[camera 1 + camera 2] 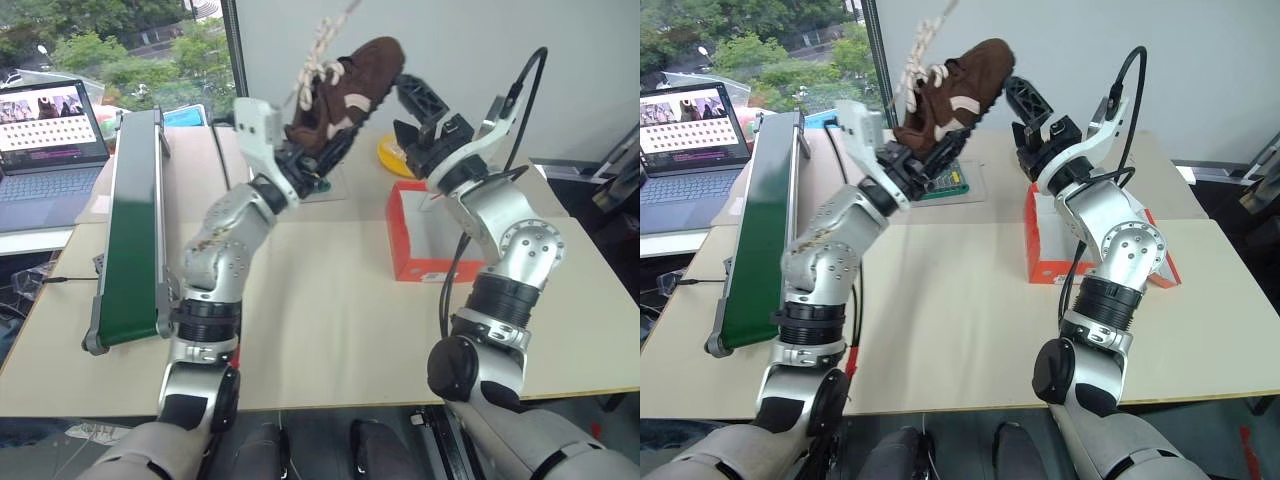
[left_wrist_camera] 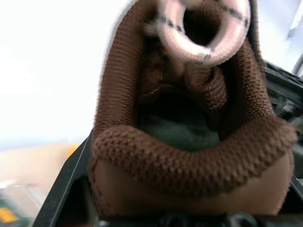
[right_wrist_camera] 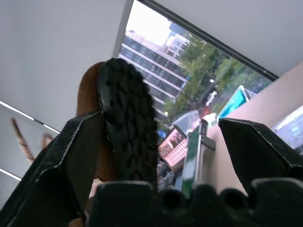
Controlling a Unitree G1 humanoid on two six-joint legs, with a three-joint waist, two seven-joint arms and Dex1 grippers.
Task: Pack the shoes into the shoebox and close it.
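Shoe: we see it raised above the worktop, heel pinched by left gripper fingers.
Right gripper: fingers spread, beside the sole.
Shoebox: on worktop, under right gripper.

No legible text — none anywhere

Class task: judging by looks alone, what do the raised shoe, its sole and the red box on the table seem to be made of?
Shoe: its upper looks like brown suede, matte and napped, with a knit-textured collar and cream woven laces.
Sole: probably black rubber, dull, with moulded lugs.
Shoebox: likely cardboard, with thin, flat orange-red walls and a white inside.
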